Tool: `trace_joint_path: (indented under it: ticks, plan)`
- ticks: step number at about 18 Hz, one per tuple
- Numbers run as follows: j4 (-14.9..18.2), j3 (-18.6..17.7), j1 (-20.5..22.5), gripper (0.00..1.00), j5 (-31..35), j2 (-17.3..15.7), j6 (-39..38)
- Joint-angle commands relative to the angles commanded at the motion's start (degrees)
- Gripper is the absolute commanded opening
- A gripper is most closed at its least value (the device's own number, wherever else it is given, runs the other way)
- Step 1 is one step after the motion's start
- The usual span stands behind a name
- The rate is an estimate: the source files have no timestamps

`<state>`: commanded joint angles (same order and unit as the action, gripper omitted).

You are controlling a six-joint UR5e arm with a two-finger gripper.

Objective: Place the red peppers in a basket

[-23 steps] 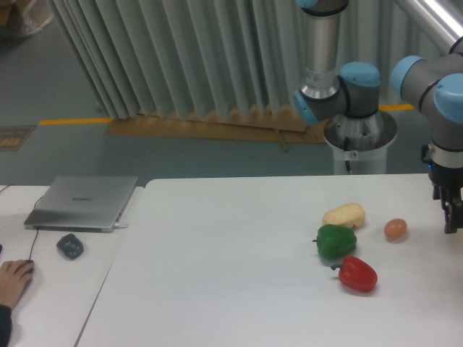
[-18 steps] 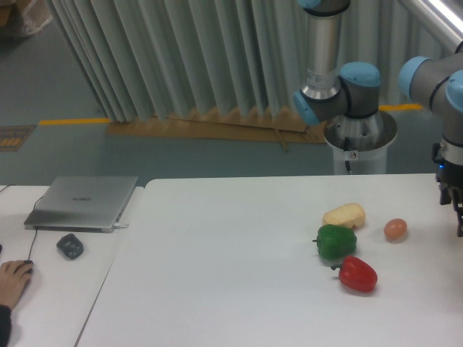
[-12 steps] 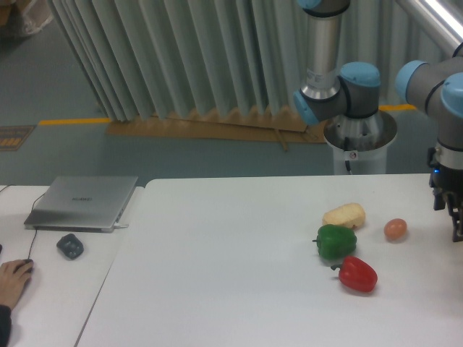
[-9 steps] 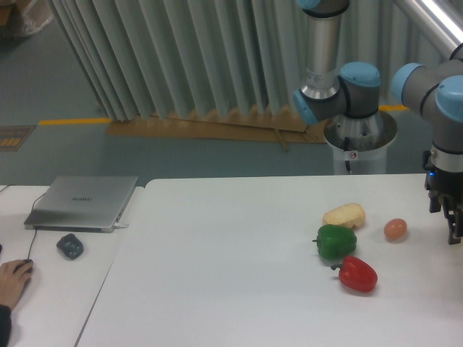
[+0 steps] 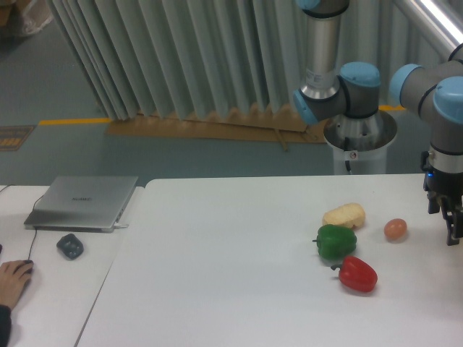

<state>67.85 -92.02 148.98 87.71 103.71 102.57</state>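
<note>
On the white bench (image 5: 239, 289), the red pepper (image 5: 358, 274) lies just in front of the green pepper (image 5: 336, 241). A pale potato-like lump (image 5: 344, 215) sits behind the green pepper, an orange-brown ball (image 5: 395, 229) to its right. The gripper (image 5: 452, 233) hangs beyond the ball, holding nothing.

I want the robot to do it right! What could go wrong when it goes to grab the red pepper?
The green pepper sits right beside the red pepper, so the gripper might bump or grab the wrong one. The red pepper looks round and glossy, so it could slip or roll away. Also, no basket shows in this view, so I cannot tell where the pepper should go.
</note>
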Motion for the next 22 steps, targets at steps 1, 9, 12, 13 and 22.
trace_joint_path:
  ticks: [1,9,12,13,22]
  plan:
    - [0.0,0.1,-0.1,1.0,0.0,0.1,0.2]
    - [-0.3,1.8,-2.6,1.0,0.3,0.9,1.1]
    - [-0.3,3.2,-6.0,1.0,2.1,2.3,1.1]
    - [-0.3,3.9,-7.6,1.0,3.8,3.2,1.1]
    - [0.1,6.4,-18.7,1.0,11.6,9.2,1.1]
